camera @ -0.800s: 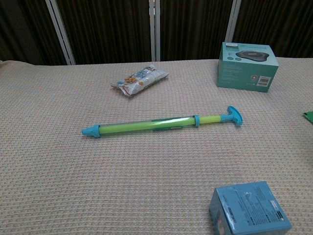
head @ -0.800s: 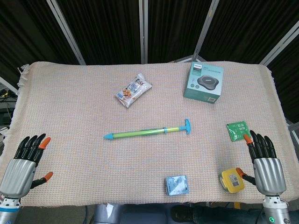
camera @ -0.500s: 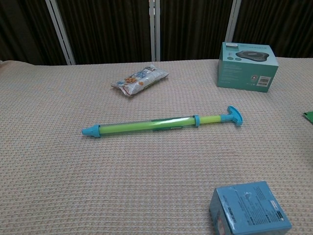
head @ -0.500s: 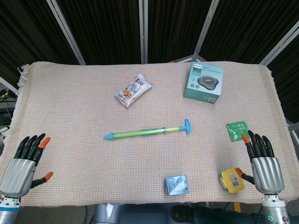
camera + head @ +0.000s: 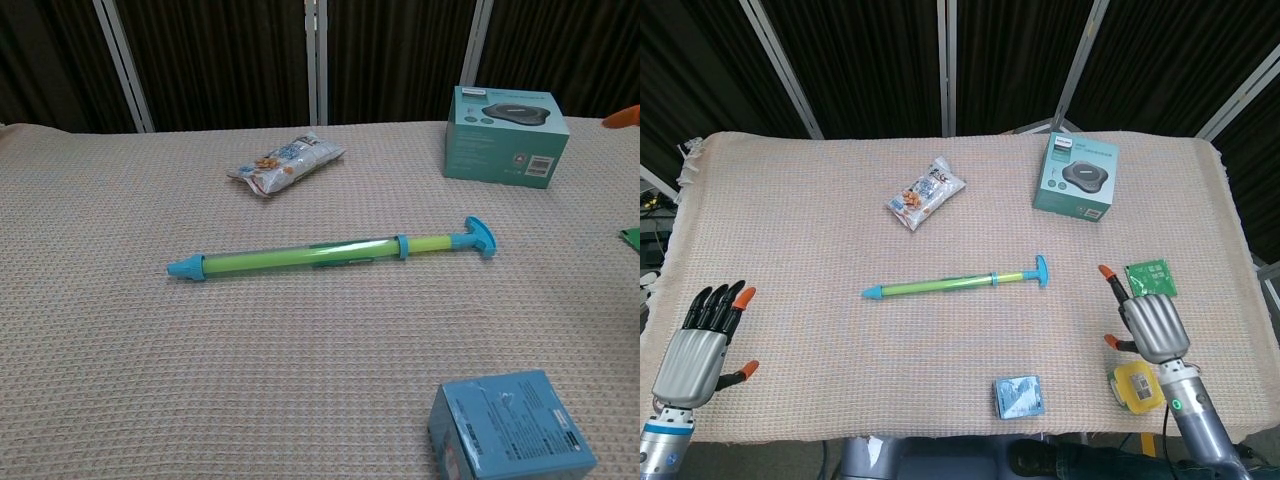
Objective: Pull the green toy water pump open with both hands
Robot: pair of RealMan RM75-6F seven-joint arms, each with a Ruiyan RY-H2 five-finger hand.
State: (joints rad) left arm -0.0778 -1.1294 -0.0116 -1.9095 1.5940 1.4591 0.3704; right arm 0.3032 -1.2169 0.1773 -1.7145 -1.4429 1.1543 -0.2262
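Note:
The green toy water pump (image 5: 950, 283) lies on the woven cloth at mid-table, with its blue nozzle to the left and its blue T-handle (image 5: 1040, 270) to the right. The chest view shows the pump (image 5: 300, 256) whole and untouched. My left hand (image 5: 700, 345) hovers at the near left corner, fingers spread, holding nothing, far from the nozzle. My right hand (image 5: 1148, 322) is raised to the right of the handle and also holds nothing. One of its orange fingertips (image 5: 1105, 271) points up, and the chest view catches one fingertip (image 5: 625, 115) at the right edge.
A snack bag (image 5: 926, 193) and a teal boxed item (image 5: 1076, 176) sit at the back. A green packet (image 5: 1151, 278) lies just beyond my right hand, a yellow object (image 5: 1137, 386) beside its wrist, and a small blue box (image 5: 1018, 396) by the front edge.
My right hand has come down and moved left and forward toward the pump's handle. My left hand has shifted only slightly. The pump has not moved.

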